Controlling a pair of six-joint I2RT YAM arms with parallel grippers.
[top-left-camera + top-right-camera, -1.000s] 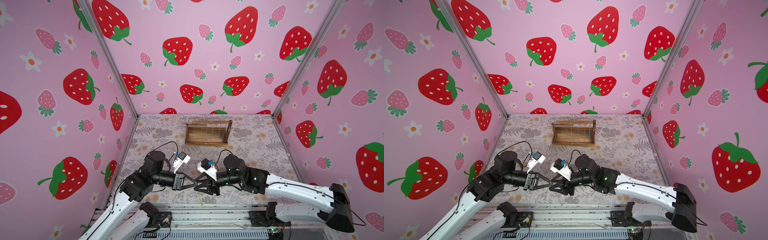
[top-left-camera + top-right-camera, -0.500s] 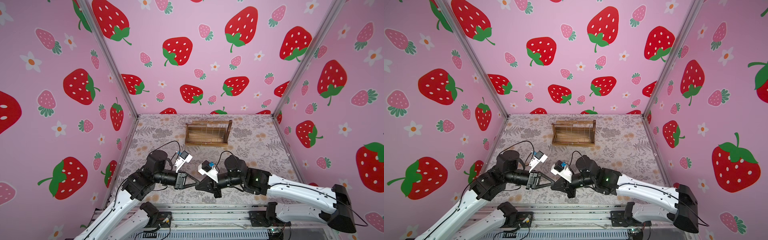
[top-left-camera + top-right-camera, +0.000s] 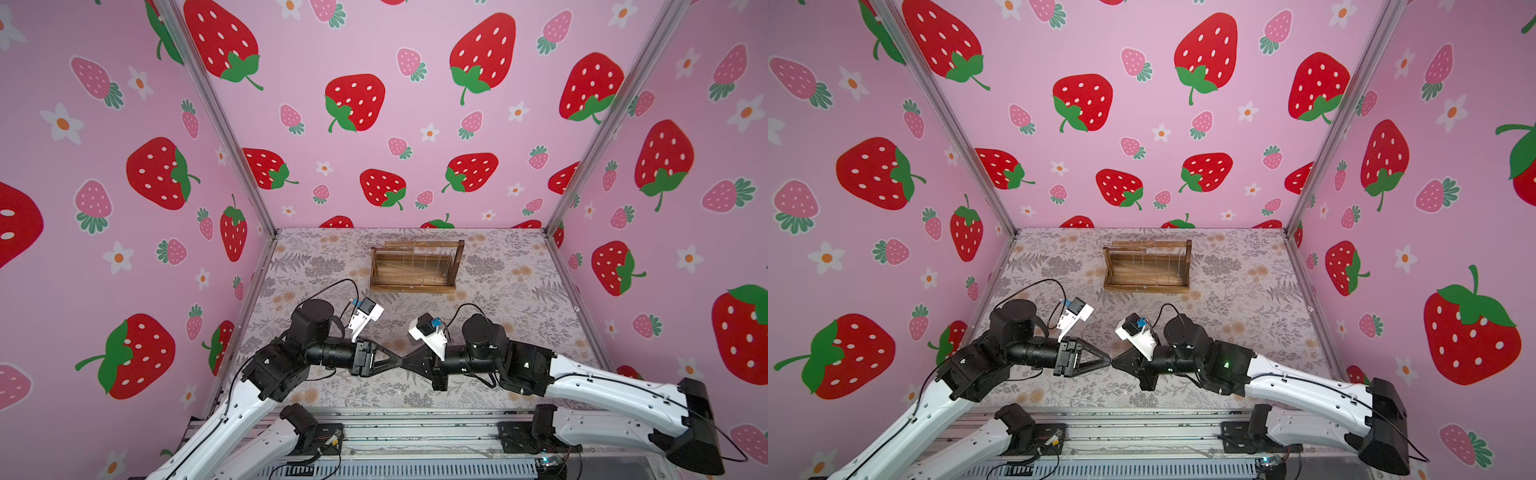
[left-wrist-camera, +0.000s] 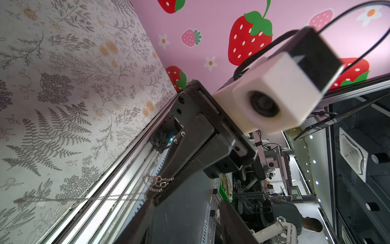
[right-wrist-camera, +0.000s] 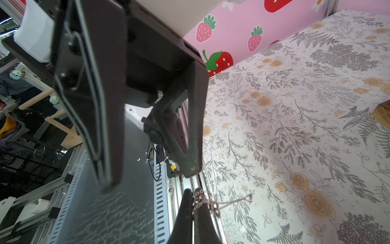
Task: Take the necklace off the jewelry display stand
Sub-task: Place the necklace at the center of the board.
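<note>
Now, compared with a second ago, both wrists are being carried slightly further toward the robot's right side. The brown wooden jewelry display stand (image 3: pixel 411 286) (image 3: pixel 1146 286), a rack with a rectangular tray base, two side uprights and horizontal top bars, is being left unmoved at the back middle of the table in both top views. The left gripper (image 3: pixel 397 365) and the right gripper (image 3: pixel 409 365) are being held tip to tip near the table's front edge, each black forearm stretched toward the other. In the right wrist view the left gripper's matt black tapered fingers (image 5: pixel 101 126) are being kept clearly apart, gripping nothing. The right gripper's fingertips are being pressed together on the fine silvery metal chain necklace (image 5: pixel 205 202). It is being held off the stand and well apart from it, a loose length trailing from the pinch toward the grey floral-printed tablecloth (image 3: pixel 498 332). Whether the chain is touching the left gripper's nearer fingertip cannot be told. Thin pale strands are being shown hanging from the stand's top bars, too small to identify. Pink strawberry-printed walls (image 3: pixel 374 50) are enclosing the table
</note>
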